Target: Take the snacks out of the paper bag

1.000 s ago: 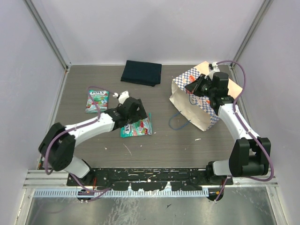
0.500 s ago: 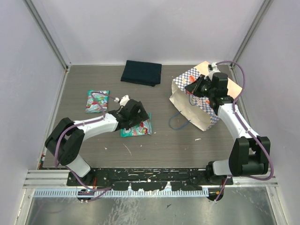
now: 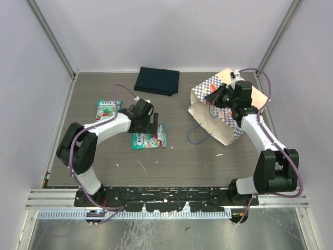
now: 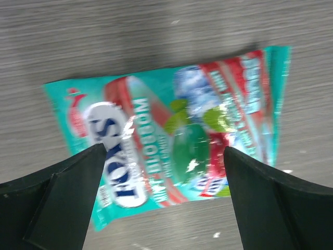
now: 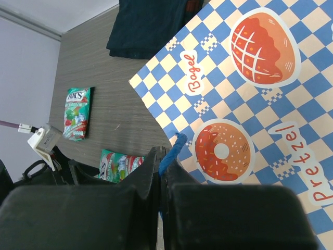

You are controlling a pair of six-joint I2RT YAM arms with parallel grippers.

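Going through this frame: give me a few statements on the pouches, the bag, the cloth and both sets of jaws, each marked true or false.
1. Two teal pouches lie on the table, outside the paper bag. True.
2. The left gripper has its jaws shut on a pouch. False: the jaws stand open above a pouch that lies flat.
3. The right gripper pinches the bag's blue cord handle. True.
4. The navy cloth sits inside the bag. False: it lies on the table, left of the bag.
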